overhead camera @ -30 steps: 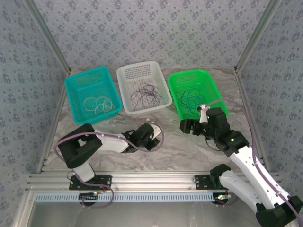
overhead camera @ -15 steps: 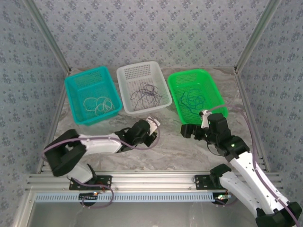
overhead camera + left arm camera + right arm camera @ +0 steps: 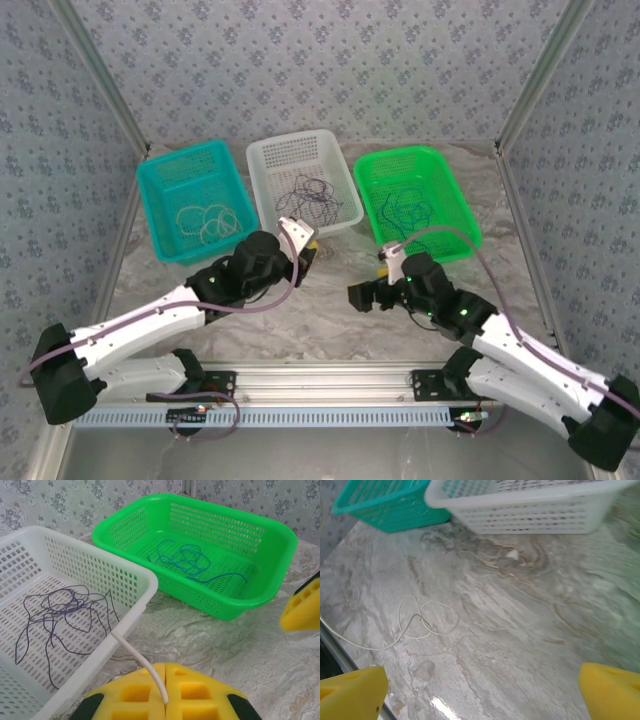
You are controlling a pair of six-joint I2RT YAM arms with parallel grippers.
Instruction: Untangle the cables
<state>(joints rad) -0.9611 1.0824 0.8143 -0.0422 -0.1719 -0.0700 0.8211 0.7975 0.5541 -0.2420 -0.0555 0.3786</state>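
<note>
A cream cable (image 3: 132,652) is pinched between the pressed-together pads of the left gripper (image 3: 166,707), beside the near rim of the white basket (image 3: 150,582); the right gripper (image 3: 482,687) is held spread wide over the table (image 3: 530,630), where a cream loop (image 3: 427,622) is seen lying.

I've got moulded, perforated plastic on all three baskets: green basket (image 3: 280,545) glossy, white basket (image 3: 142,582) duller, teal basket (image 3: 152,205) slightly shiny. The table (image 3: 520,630) reads as smooth, grey-veined, marble-look sheet with a bright glare (almost wet-looking near my right camera). The cream cable (image 3: 131,652) has a smooth, rubbery jacket. The pads (image 3: 197,692) on my left gripper (image 3: 165,702) look like moulded yellow plastic or rubber. Near rail (image 3: 320,380): brushed bare metal.
</note>
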